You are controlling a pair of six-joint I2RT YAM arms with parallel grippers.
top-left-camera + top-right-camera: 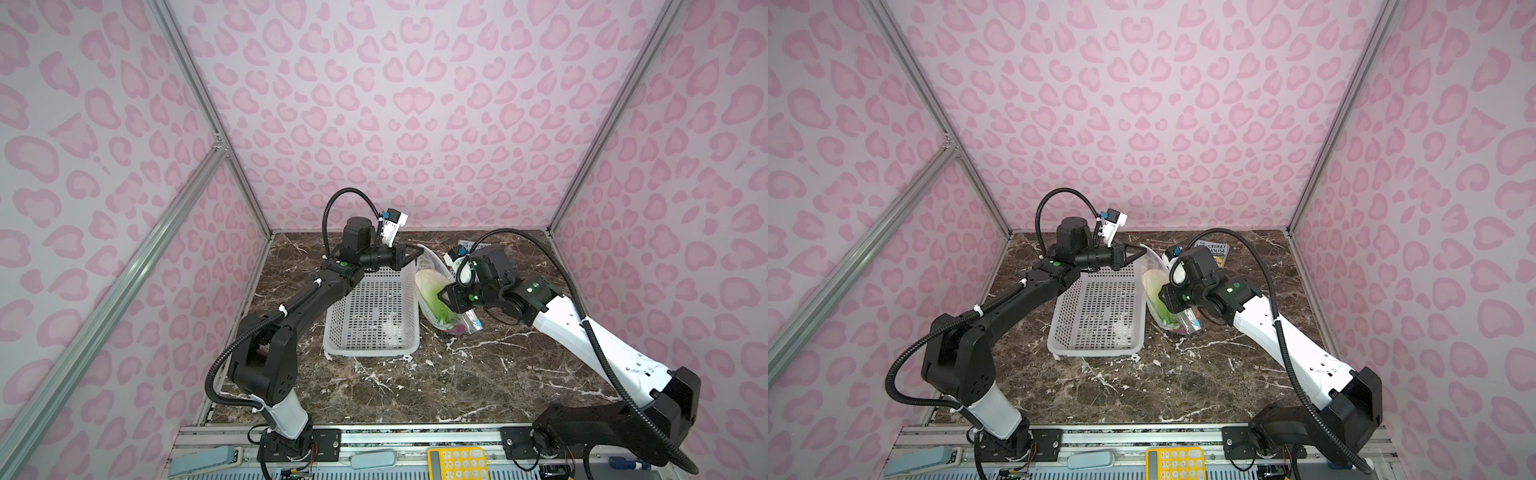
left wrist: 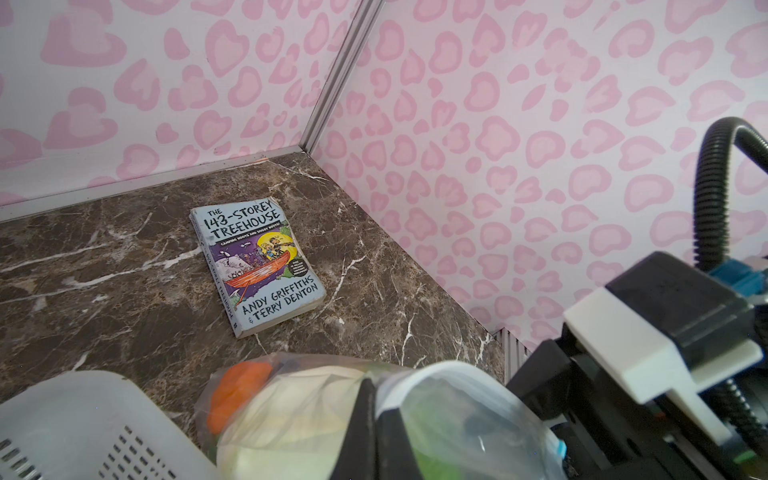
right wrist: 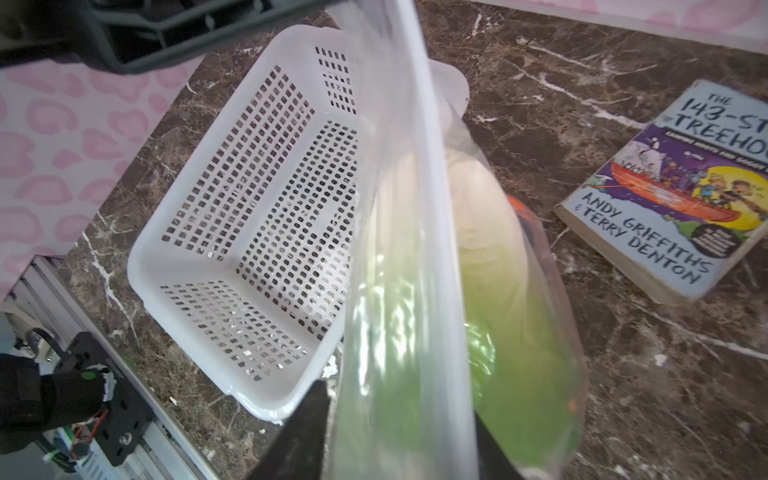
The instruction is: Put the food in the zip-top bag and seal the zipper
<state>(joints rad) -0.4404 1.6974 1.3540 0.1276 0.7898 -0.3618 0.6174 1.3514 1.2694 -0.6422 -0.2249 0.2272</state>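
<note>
Because the left gripper [image 1: 419, 249] is pressed together on the far corner of the zip-top bag [image 1: 432, 262], everything at that end hangs on one small pinch. The plastic is crinkly, and I reckon it could slide out and let the mouth sag. Just beside it, the white basket [image 1: 374, 316] holds no food that I can see. The cabbage [image 1: 430, 286], something orange and a purple piece all sit inside the bag, which lies between the basket and the right arm. The zipper [image 3: 419, 166] runs from that pinch down between the fingers of the right gripper [image 1: 441, 298]. Those fingers stand on either side of the strip, but I cannot tell whether they actually bite it. The blue slider [image 1: 478, 323] sits at the near end, under the right wrist. If those fingers close beside the strip, or drag the bag sideways, the seal may gape over the bulging cabbage.
</note>
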